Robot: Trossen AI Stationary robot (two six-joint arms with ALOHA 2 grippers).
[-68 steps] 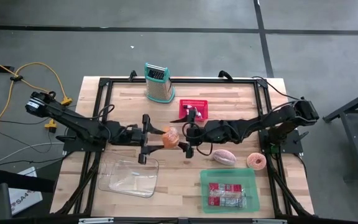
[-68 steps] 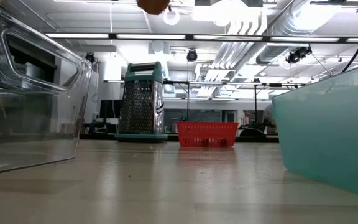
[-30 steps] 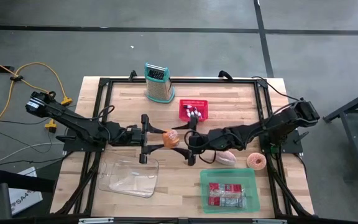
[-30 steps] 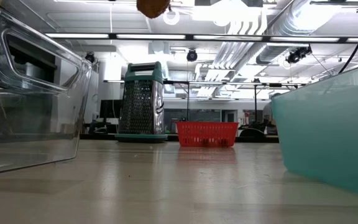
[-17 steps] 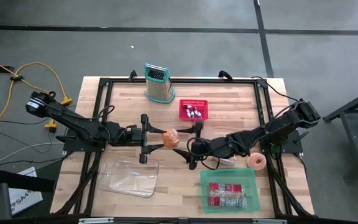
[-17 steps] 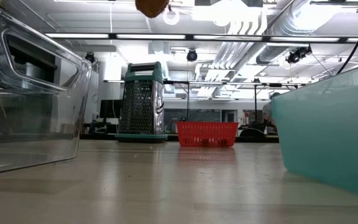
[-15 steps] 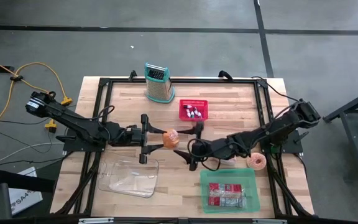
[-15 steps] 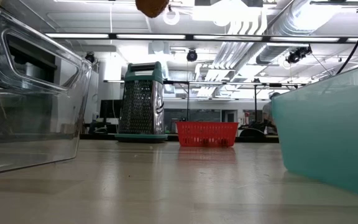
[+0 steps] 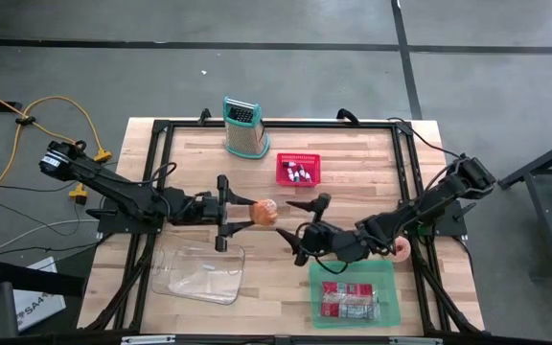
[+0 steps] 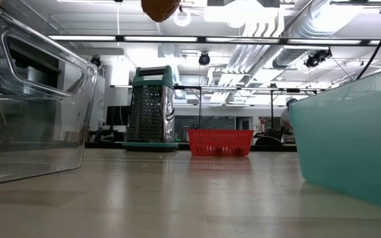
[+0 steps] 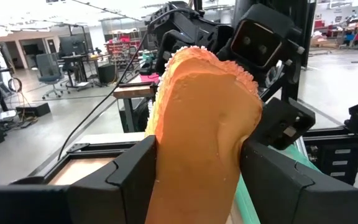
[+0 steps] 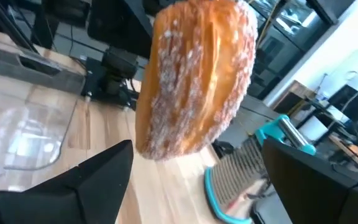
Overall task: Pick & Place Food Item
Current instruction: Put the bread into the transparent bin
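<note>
Sugared orange pastry, upright, aloft

We see grey concrete floor with dark seam lines, yellow cable on it, ceiling strip lights, white ducts, office chairs.

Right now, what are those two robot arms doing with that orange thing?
The left end effector is holding a sugary orange pastry up in the air over the middle of the wooden table. The right end effector sits open just beside it, not gripping anything. A clear container waits below on the table, near a green bin, a red basket and a grater.
</note>
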